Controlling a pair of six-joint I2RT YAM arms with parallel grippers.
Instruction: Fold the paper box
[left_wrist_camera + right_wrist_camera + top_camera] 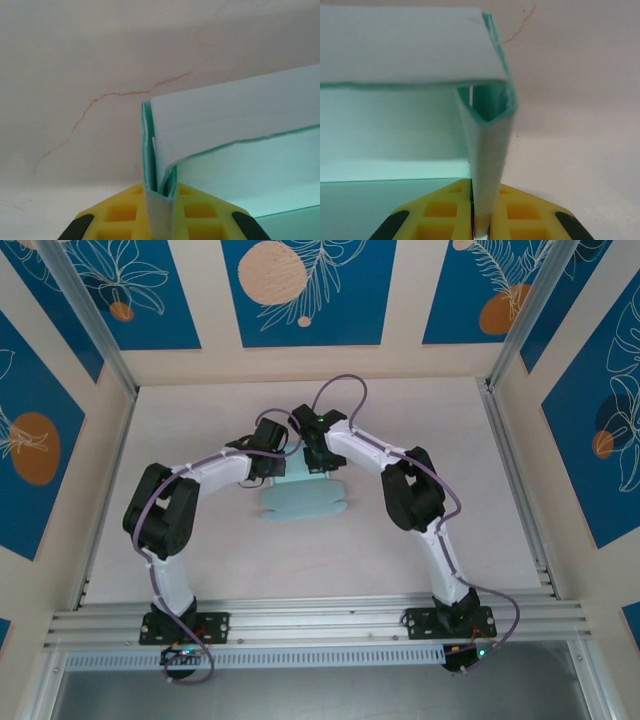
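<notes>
The paper box [305, 504] is a pale aqua card, partly folded, lying mid-table with its far edge raised between the two arms. My left gripper [274, 468] is at its far left corner and my right gripper [317, 462] at its far right side. In the left wrist view the yellow fingers [120, 215] are shut on a doubled-over wall of the paper box [240, 115]. In the right wrist view the gripper [481, 220] pinches another folded wall of the paper box [400, 50], which stands upright between the pads.
The pale table [400, 420] has thin brown crack lines [100, 100]. Aluminium rails [515, 480] run along both sides and the near edge. Blue patterned wall panels [300, 290] close off the back and sides.
</notes>
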